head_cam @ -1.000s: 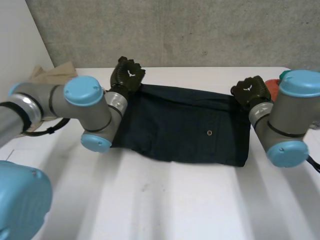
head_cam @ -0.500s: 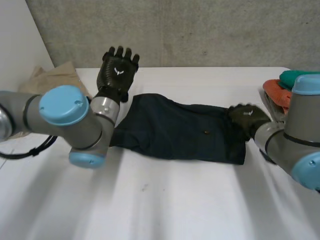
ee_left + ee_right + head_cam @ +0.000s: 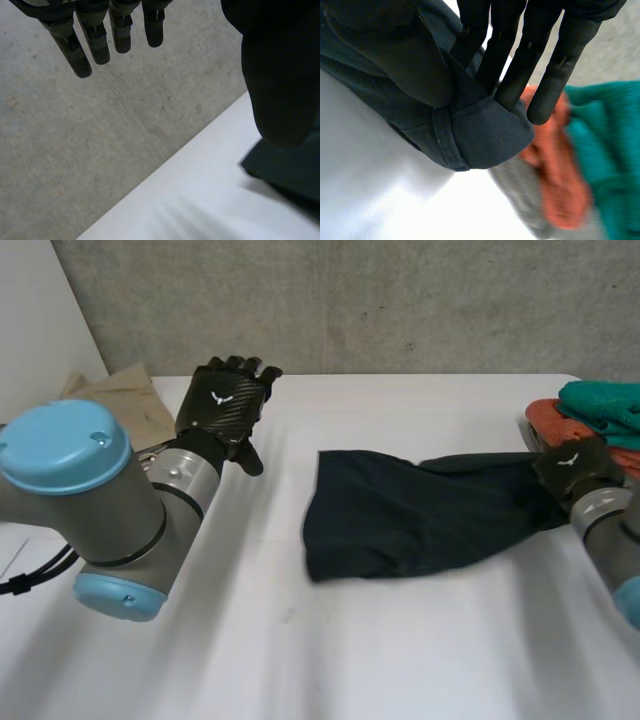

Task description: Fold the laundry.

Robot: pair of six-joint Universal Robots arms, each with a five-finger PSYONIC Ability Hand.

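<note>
Dark navy garment [image 3: 420, 515] lies bunched on the white table [image 3: 400, 640]. One hemmed end is pinched between the thumb and straight fingers of the right hand [image 3: 573, 466]. The left hand [image 3: 225, 400] hovers well apart from the cloth, fingers straight, holding nothing. Just beside the right hand sits a pile of folded clothes [image 3: 600, 402], green over orange. Held by one end only, the garment may crumple further, or brush that pile and topple it.
</note>
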